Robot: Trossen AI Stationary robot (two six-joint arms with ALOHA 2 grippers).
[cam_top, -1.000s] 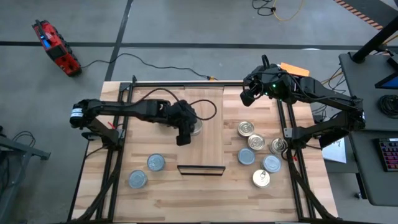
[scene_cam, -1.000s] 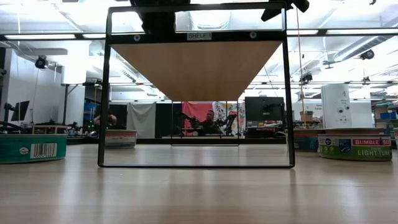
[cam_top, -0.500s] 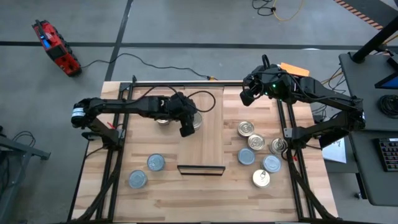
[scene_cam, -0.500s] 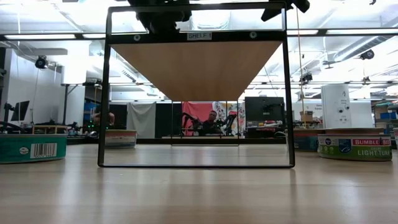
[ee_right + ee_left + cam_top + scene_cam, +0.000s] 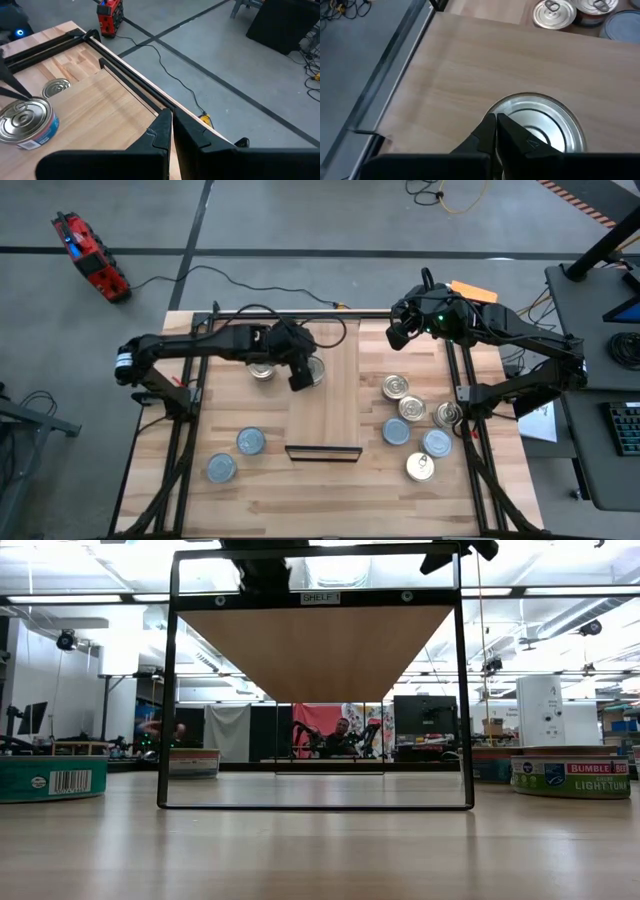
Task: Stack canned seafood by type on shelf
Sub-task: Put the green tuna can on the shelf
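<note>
Silver-topped, your tin sits on the pale plank of the shelf, directly under the left gripper, whose fingers are pressed together with nothing between them, just above the lid. Just behind that pincer's wrist lies another ringed tin on the table. Off to its far side, beyond the shelf, you have six more tins clustered, below the right gripper, which hangs closed and empty over the table's back edge.
</note>
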